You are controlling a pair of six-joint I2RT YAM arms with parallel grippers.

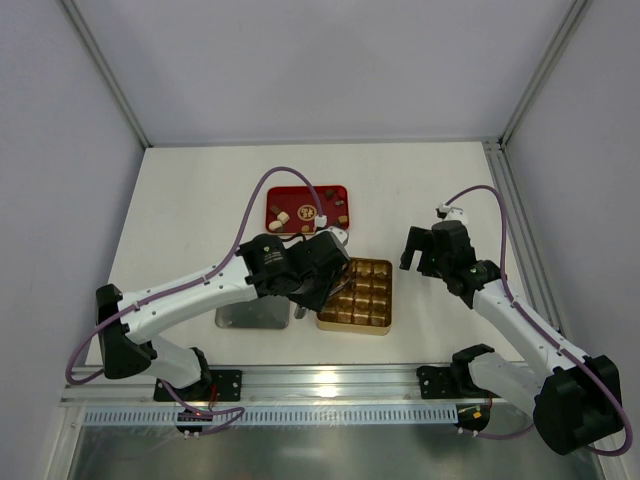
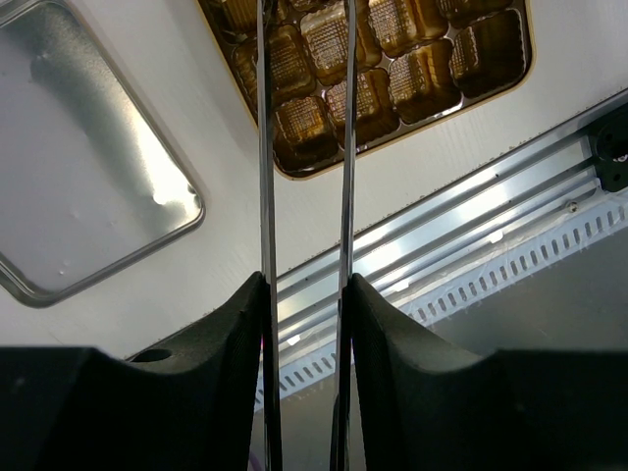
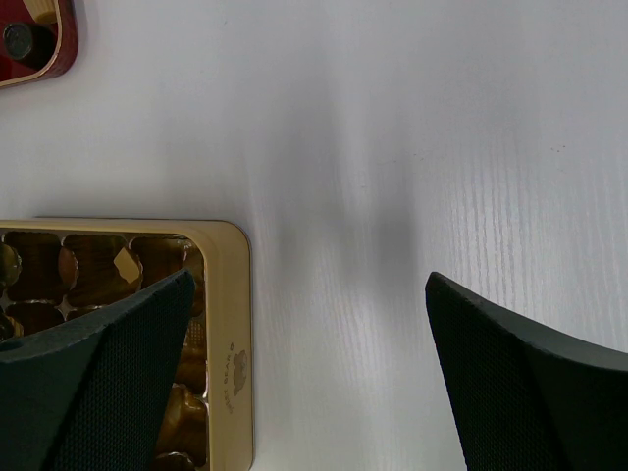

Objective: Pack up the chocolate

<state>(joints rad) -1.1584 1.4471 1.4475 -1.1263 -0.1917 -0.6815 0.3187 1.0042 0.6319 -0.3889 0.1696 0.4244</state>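
Note:
Chocolate pieces (image 1: 283, 216), cream and dark brown, lie in the red tray (image 1: 307, 190) at the back. One dark piece (image 3: 20, 39) shows in the right wrist view. The gold tin (image 1: 388, 300) lies in front of the tray, and some cells in its back row hold pieces. My left gripper (image 1: 325, 262) hovers over the tin's left side. It (image 2: 304, 280) is shut on thin metal tweezers (image 2: 263, 147), whose tips run out of view. My right gripper (image 1: 425, 250) is open and empty (image 3: 309, 285), above bare table just right of the tin's rim (image 3: 235, 324).
The silver tin lid (image 1: 255, 312) lies upside down left of the gold tin; it also shows in the left wrist view (image 2: 88, 167). An aluminium rail (image 1: 330, 385) runs along the near table edge. Grey walls enclose the table on three sides.

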